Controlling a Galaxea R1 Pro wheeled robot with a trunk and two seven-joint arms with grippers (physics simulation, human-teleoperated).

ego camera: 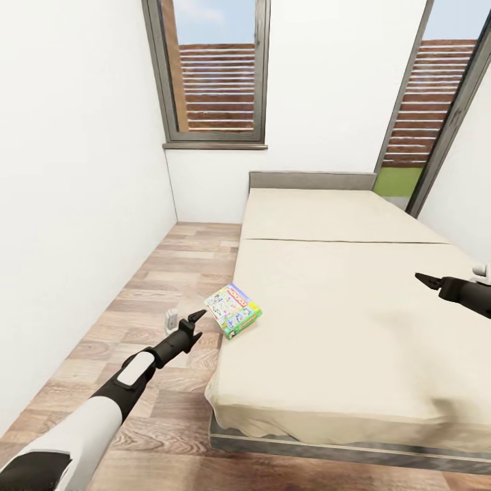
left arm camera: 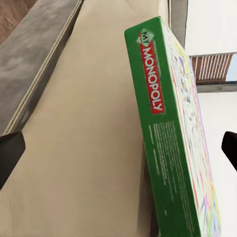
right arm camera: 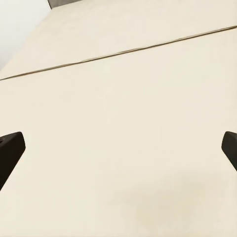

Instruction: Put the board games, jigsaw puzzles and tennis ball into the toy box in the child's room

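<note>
Left claw wide open, empty, just beside the board game on the bed edge; right claw open too.

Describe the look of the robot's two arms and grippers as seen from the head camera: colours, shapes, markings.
The left arm has a smooth white shell with a black elbow section, narrowing to a black wrist with a white inset panel. The left gripper is black, with slim pointed fingers. The right gripper is likewise black and tapered, on a black wrist with a small white part behind. No cables show.
</note>
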